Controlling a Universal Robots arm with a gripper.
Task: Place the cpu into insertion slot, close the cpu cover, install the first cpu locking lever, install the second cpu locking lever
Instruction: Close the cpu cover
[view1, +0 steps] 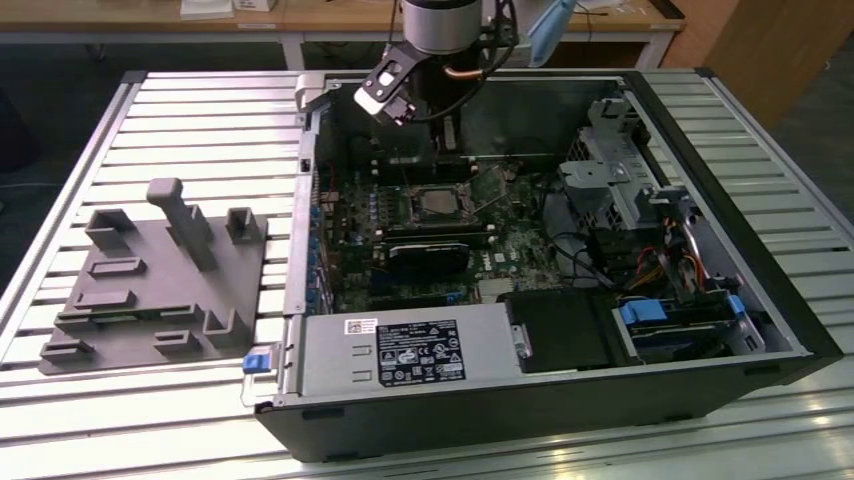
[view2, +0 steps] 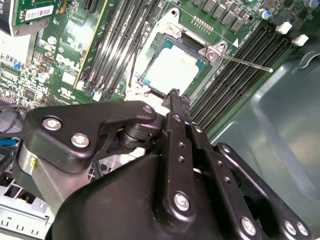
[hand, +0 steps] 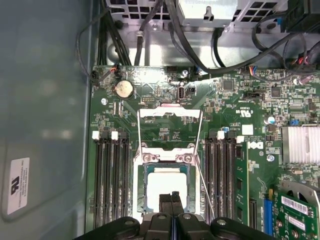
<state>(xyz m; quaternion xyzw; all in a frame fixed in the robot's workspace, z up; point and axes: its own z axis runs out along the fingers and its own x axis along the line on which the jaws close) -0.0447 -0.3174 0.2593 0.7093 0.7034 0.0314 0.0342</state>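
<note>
1. cpu (hand: 165, 192) sits in insertion slot (hand: 141, 196), mid green motherboard (hand: 240, 115), between the two memory-slot banks (hand: 112, 175); pale top uncovered
2. cpu cover (hand: 170, 111) swung open, lying on the slot's coin-cell (hand: 123, 89) side; thin lever rod (hand: 202, 185) angled out beside the slot
3. gripper (hand: 171, 199) fingers pressed together, nothing held; tips just over the cpu's near edge
</note>
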